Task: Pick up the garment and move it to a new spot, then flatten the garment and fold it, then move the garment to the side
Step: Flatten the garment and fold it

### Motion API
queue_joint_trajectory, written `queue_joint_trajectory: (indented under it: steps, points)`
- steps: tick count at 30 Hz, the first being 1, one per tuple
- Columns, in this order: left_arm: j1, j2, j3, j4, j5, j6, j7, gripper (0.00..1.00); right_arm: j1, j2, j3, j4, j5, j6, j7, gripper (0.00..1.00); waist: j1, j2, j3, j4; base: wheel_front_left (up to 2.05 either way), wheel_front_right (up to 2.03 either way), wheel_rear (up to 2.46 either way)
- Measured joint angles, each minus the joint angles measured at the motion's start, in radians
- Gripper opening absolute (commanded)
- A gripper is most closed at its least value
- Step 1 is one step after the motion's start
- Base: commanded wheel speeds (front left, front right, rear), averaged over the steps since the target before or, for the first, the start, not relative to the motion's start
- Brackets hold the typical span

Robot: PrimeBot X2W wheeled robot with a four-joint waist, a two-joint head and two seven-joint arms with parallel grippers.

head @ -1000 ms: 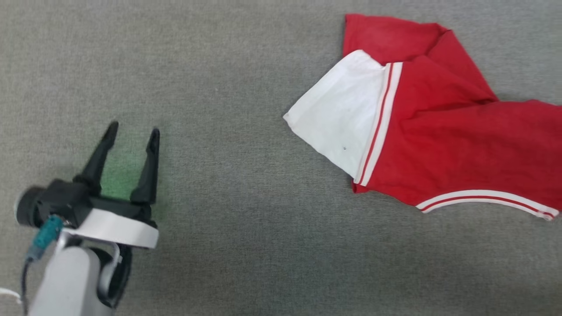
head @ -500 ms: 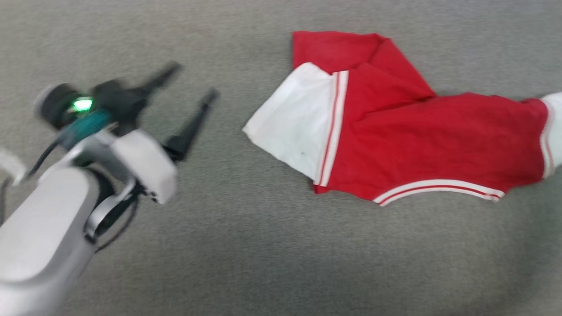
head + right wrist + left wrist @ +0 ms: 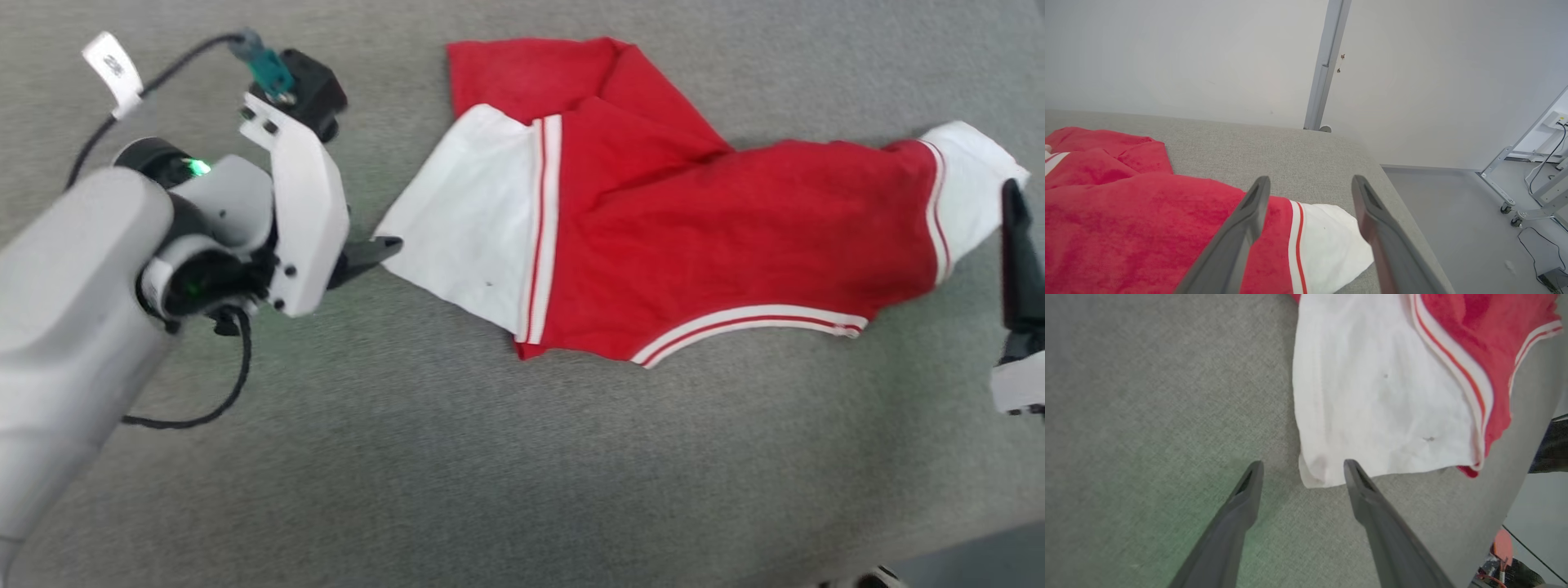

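Left gripper [image 3: 369, 251] has travelled from the 7 o'clock corner of the head view up to 9 o'clock, just beside the garment. The whole head picture has shifted too, so the camera turned; the cloth did not. Right gripper [image 3: 1017, 245] has come in at the 3 o'clock edge.

Garment: soft bright-red cloth T-shirt with white sleeves and white-red-white striped trim [image 3: 718, 237]. It lies rumpled, partly lapped over itself, on the grey woven-fabric table top [image 3: 490, 474], in the 12 to 2 o'clock part of the head view. One white sleeve points to 9 o'clock, the other to 3 o'clock. A curved striped band runs along the 6 o'clock edge.

Left fingers: spread wide, holding nothing. The head view hides one finger behind the white wrist bracket [image 3: 302, 212]. The left wrist view shows both, with the sleeve's corner lying between the tips. Contact with the cloth: cannot tell. That view also picks up two small dark specks on the sleeve.

Right fingers: spread wide, holding nothing. In the head view one dark finger stands at the frame edge, next to the other sleeve. The right wrist view shows both fingers straddling that sleeve and its striped seam; clearance above it: cannot tell. It adds a pale wall, a grey vertical metal post [image 3: 1327, 61] at 12 o'clock, and a grey wheeled frame [image 3: 1531, 192] at 3 o'clock.
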Motion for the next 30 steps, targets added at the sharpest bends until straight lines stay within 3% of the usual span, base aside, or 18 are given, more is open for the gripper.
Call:
queue_joint_trajectory:
  steps: [9,10,12,13,21,30]
  points:
    - [-0.02,-0.035,0.03,0.109,-0.166,0.0,0.11,1.0,-0.007,0.019,0.015,0.006,-0.01,0.0,-0.01,1.0,0.0,0.0,0.034,-0.051,0.0,0.0,0.0]
    - [-0.021,-0.041,0.028,0.108,-0.167,0.0,0.114,0.88,-0.007,0.019,0.013,0.005,-0.011,0.0,-0.01,1.0,0.0,0.0,0.035,-0.05,0.0,0.0,0.0]
    - [-0.021,-0.044,0.022,0.107,-0.165,0.0,0.115,0.05,-0.007,0.019,0.013,0.002,-0.015,0.0,-0.009,1.0,-0.0001,0.0,0.035,-0.049,0.0,0.0,0.0]
    - [-0.021,-0.047,0.018,0.107,-0.164,0.0,0.115,0.0,-0.008,0.019,0.014,-0.002,-0.016,0.0,-0.006,1.0,0.0,0.0,0.036,-0.046,0.0,0.0,0.0]
    - [-0.015,-0.068,0.02,0.138,-0.166,0.0,0.072,0.0,-0.02,0.003,0.007,-0.038,-0.027,0.0,0.023,1.0,0.0,0.0,0.023,0.001,0.0,0.0,0.0]
    - [0.047,0.041,0.053,0.09,-0.224,0.0,0.051,0.0,-0.003,-0.017,0.007,-0.066,-0.028,0.0,0.063,1.0,0.0,0.0,-0.028,0.106,0.0,0.0,0.0]
